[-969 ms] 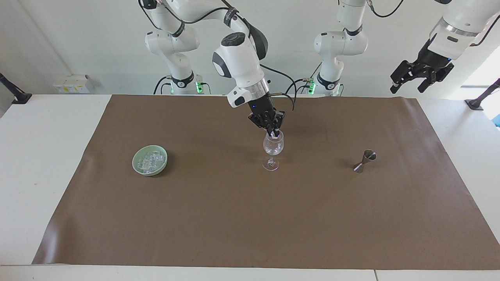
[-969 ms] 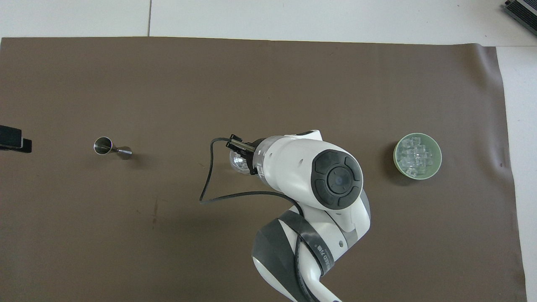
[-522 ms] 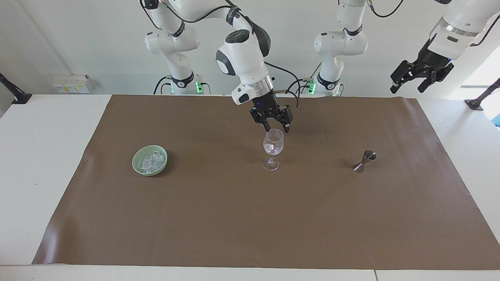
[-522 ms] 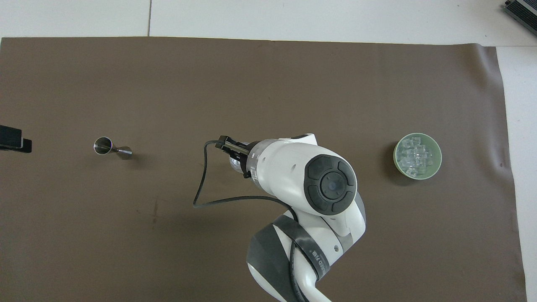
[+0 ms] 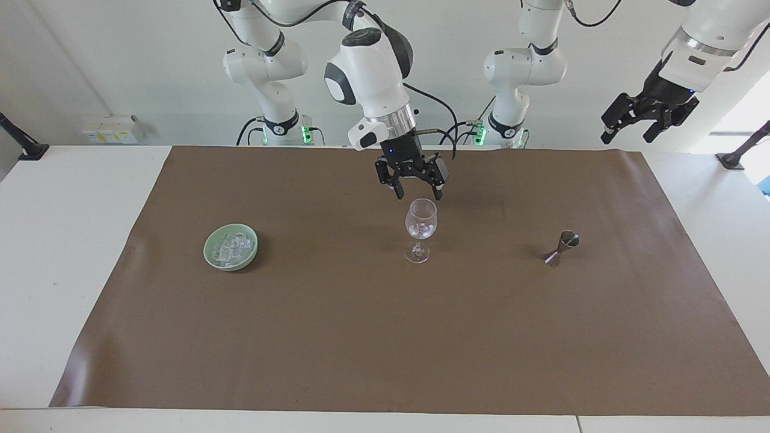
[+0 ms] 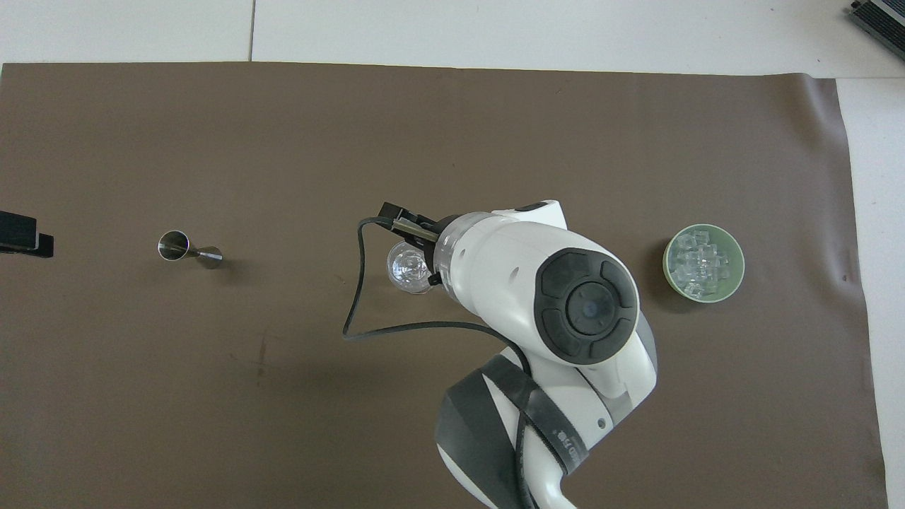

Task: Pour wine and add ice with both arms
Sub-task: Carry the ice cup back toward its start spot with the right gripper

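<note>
A clear wine glass (image 5: 420,227) (image 6: 410,268) stands upright mid-mat with clear cubes in its bowl. My right gripper (image 5: 418,193) hangs open just above the glass rim, nothing between its fingers; in the overhead view its wrist covers part of the glass. The ice (image 5: 231,246) (image 6: 702,262) lies heaped in a pale green bowl (image 5: 210,252) (image 6: 667,268) toward the right arm's end of the mat. My left gripper (image 5: 630,129) waits open, high above the left arm's end of the table. No wine shows.
A steel jigger (image 5: 562,248) (image 6: 188,249) stands on the brown mat (image 5: 385,337) toward the left arm's end. A black cable (image 6: 353,311) loops from the right wrist over the mat.
My right gripper has opened, let the ice fall into the glass, and risen from the bowl of the glass to just above its rim. The left arm has not moved.
</note>
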Action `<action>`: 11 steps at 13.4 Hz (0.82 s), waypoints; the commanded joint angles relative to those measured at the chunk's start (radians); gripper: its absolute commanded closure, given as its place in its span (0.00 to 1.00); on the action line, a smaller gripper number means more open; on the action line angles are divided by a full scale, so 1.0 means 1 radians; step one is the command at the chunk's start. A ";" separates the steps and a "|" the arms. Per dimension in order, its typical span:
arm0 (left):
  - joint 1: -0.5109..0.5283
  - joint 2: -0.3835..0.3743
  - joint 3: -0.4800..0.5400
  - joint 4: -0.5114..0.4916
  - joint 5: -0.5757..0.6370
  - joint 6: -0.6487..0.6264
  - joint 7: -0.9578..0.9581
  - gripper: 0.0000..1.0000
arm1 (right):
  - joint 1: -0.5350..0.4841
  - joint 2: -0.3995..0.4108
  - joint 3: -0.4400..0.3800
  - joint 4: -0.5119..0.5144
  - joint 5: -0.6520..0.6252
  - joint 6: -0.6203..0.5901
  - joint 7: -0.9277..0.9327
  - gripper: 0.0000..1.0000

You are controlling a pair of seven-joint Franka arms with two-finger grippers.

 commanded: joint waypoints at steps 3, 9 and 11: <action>0.003 -0.029 -0.005 -0.032 0.020 0.002 0.003 0.00 | -0.131 -0.102 0.008 -0.004 -0.029 -0.168 -0.200 0.00; 0.003 -0.028 -0.005 -0.032 0.020 0.002 0.003 0.00 | -0.195 -0.179 -0.015 0.002 -0.026 -0.303 -0.274 0.00; 0.003 -0.029 -0.003 -0.032 0.020 0.002 0.003 0.00 | -0.200 -0.185 -0.047 0.022 -0.026 -0.346 -0.322 0.00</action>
